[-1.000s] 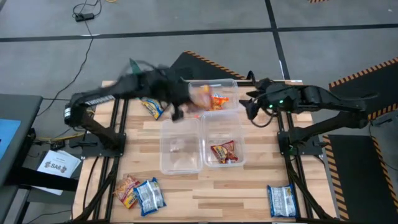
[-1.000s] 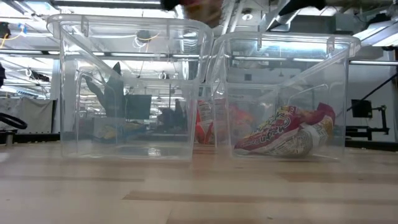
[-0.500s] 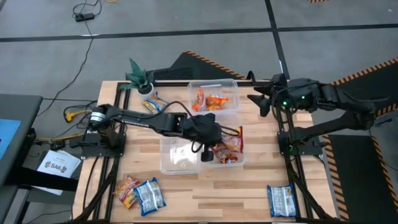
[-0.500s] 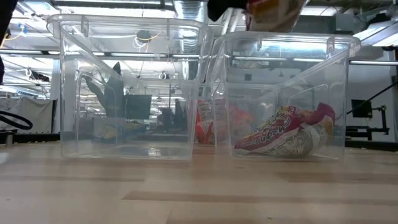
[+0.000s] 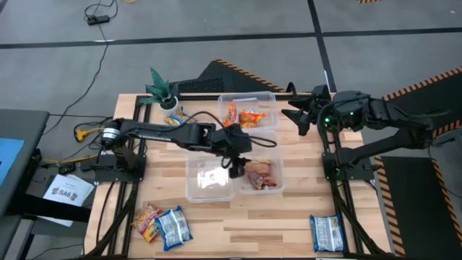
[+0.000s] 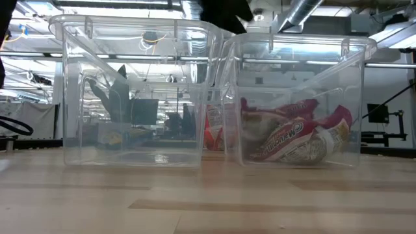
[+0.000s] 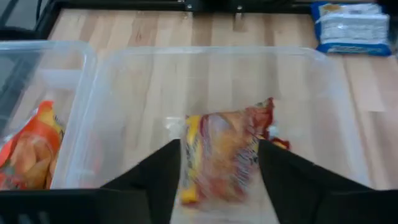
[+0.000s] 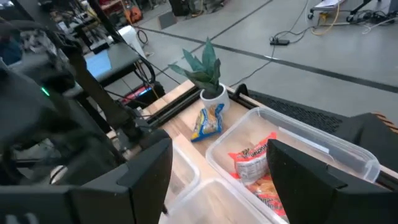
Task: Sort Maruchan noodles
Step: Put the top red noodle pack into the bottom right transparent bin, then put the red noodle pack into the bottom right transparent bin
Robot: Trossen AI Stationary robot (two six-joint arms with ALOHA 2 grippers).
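Note:
Two red Maruchan noodle packets [image 5: 260, 173] lie in the near right clear tub [image 6: 364, 97], one on top of the other [image 6: 286, 136]. My left gripper [image 5: 234, 160] hovers open above this tub's left part. Its fingers [image 7: 155, 180] stand on either side of the upper red packet [image 7: 227, 155], which shows blurred below them. The far tub [image 5: 271, 97] holds orange packets [image 5: 245, 115]. The near left tub [image 5: 195, 191] has no packets. My right gripper [image 5: 297, 117] waits open, raised beside the far tub's right end.
Loose packets lie on the table: an orange one [image 5: 148, 220] and a blue one [image 5: 173, 227] near left, a blue one [image 5: 326, 232] near right, another blue one [image 5: 177, 119] by the potted plant [image 5: 160, 90] at the far left.
My left gripper swung from the far tub toward the near right tub, carrying a red packet above the rims. It has let go. The packet has dropped into the near right tub onto the red packet there. My right gripper rose a little.

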